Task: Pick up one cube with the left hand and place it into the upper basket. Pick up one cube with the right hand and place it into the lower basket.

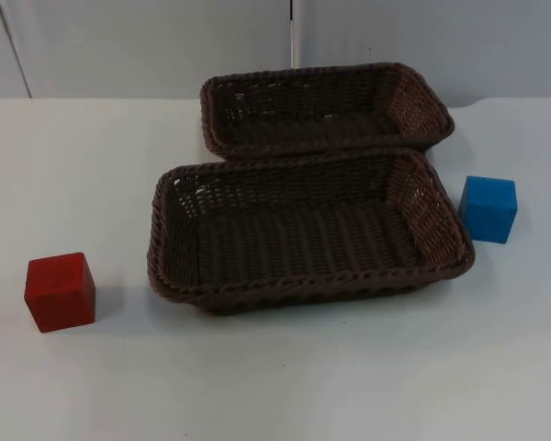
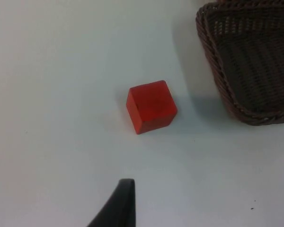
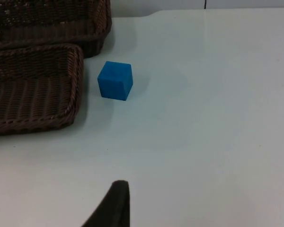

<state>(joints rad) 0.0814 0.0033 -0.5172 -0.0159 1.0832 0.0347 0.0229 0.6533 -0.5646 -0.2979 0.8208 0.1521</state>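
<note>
1. The white bench (image 1: 285,386) runs back to a grey partition wall (image 1: 147,46), and nothing on it has been lifted yet.
2. Farthest left sits the red cube (image 1: 61,291), alone on the bench and well apart from the baskets. The left wrist view looks down on it (image 2: 151,107), with one black fingertip of the left hand (image 2: 114,205) near it and short of it. Whether that hand is open or closed I cannot tell.
3. In the middle are the two brown woven baskets, the lower basket (image 1: 170,276) in front and the upper basket (image 1: 422,101) behind it, their rims touching or nearly so. Both hold nothing.
4. On the right the blue cube (image 1: 488,209) stands just beside the lower basket's right end. The right wrist view shows it (image 3: 115,80), with a fingertip of the right hand (image 3: 111,205) some way short of it. I cannot tell its state either.
5. Risks, as I judge them: the blue cube is so close to the wicker that a finger could catch the rim and drag the basket. The red cube sits turned at an angle, so a grip on its corners could slip. The left arm must clear the front basket; dropping early would put red in the wrong one.
6. Count: two cubes, two baskets, two hands.
</note>
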